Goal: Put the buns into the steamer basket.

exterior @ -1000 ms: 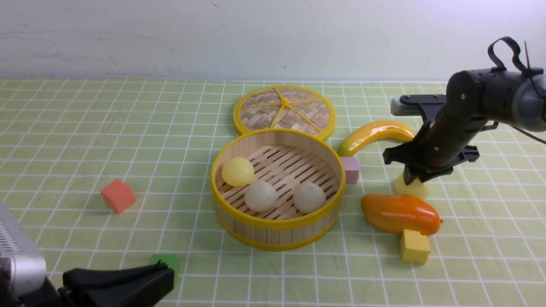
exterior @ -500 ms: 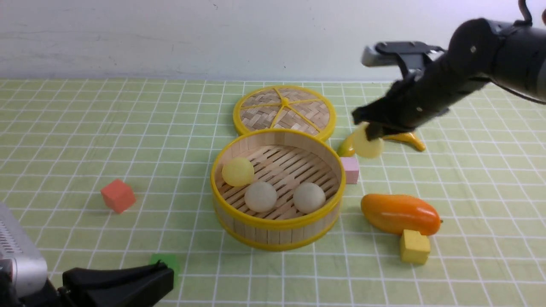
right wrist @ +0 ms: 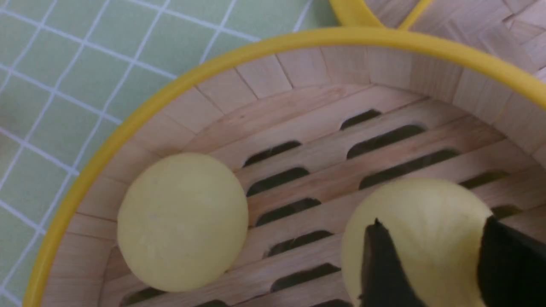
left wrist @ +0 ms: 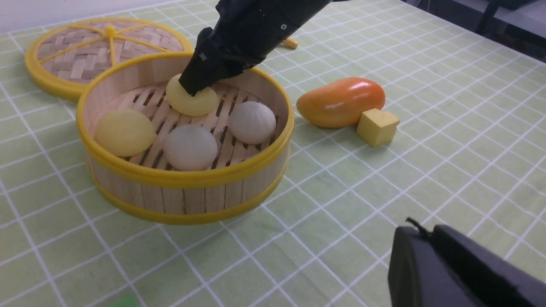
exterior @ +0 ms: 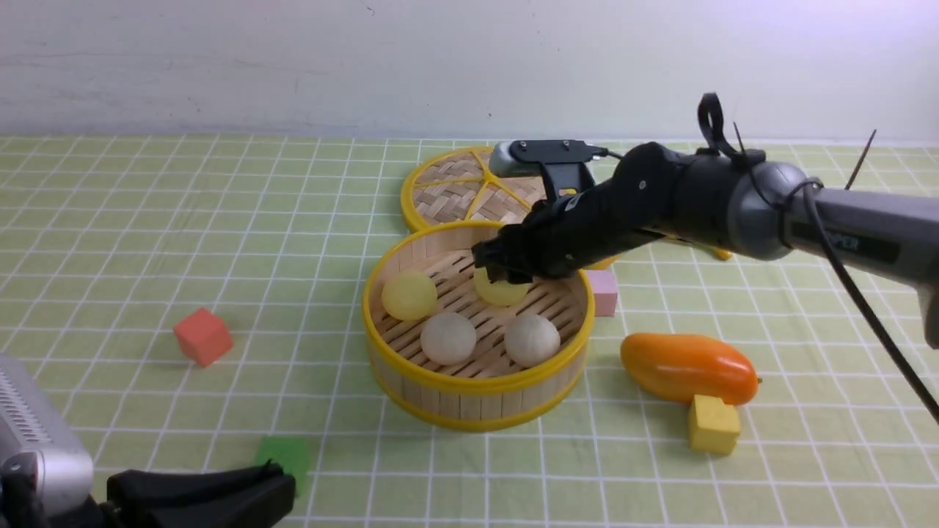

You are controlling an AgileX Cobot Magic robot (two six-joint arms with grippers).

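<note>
Your right gripper [exterior: 502, 277] is closed on a pale yellow round toy bun [exterior: 506, 293], with one black finger on each side of it, as the right wrist view shows well. The bun hangs inside the round bamboo steamer basket with yellow rims [exterior: 477, 387], low over the slatted floor and toward the far side. I cannot tell whether it touches the slats.

Three others already lie on this floor: a second pale yellow bun [exterior: 408, 295] by the left wall, an off-white pleated bun [exterior: 448, 338], and another off-white bun [exterior: 531, 339] beside it near the front. I judge this to be the last one, with only the release to do.

The bun looks light, smooth and a little soft, so it may roll when you let go. Hold it at its widest middle, as now, and open the fingers slowly and low.

Your left gripper [exterior: 205, 490] is held raised at the near left. The pictures do not show whether it is open or closed.
</note>
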